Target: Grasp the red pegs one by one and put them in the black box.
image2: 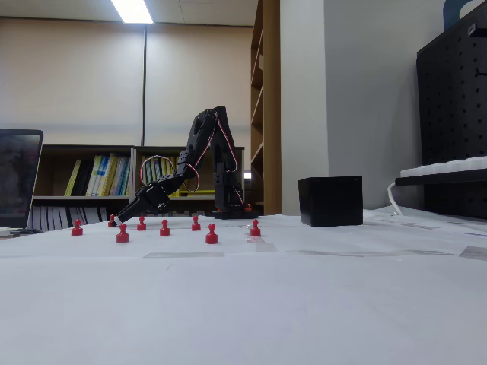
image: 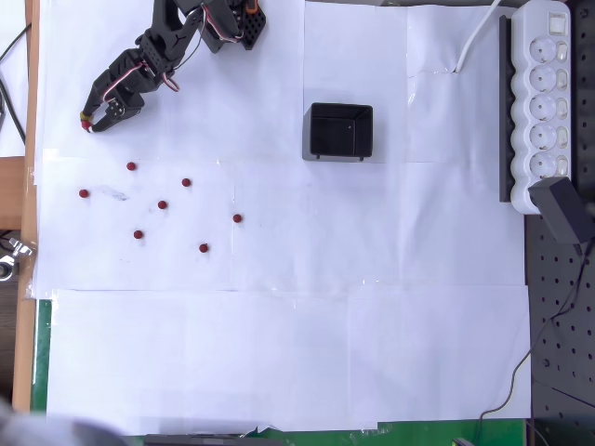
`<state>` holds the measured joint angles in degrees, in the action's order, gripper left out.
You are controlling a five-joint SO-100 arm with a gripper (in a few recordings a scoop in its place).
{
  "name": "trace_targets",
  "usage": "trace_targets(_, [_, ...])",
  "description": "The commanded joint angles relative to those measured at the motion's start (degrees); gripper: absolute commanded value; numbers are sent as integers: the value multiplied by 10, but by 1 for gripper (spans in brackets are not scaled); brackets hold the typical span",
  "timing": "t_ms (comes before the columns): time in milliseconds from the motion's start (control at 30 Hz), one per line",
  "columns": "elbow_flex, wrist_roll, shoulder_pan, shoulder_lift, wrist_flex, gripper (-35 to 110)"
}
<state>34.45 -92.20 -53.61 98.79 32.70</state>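
The black arm (image: 177,42) is reaching from the top of the overhead view down to the left. Its end effector (image: 88,121) is sitting low over the white paper (image: 279,353) on the desk, near the top left corner. Something small and red is showing at its tip, but I cannot tell if the fingers are pinching it or are apart.

Seven red pegs (image: 163,204) are lying spread out on the paper below the end effector. The nearest one (image: 131,166) is just below and to the right of the tip, not touching it. In the fixed view the pegs (image2: 211,234) are standing upright in a loose row.

The black box (image: 339,131) is sitting well to the right of the pegs. Its open top is looking dark inside. A white power strip (image: 544,98) is lying at the right edge.
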Motion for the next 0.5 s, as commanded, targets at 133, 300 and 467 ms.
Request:
trace_targets(133, [13,6,0,-19,-63,0])
trace_targets(300, [41,27,19,-162,-345,0])
trace_targets(467, [168,-10,122,-332,-779,0])
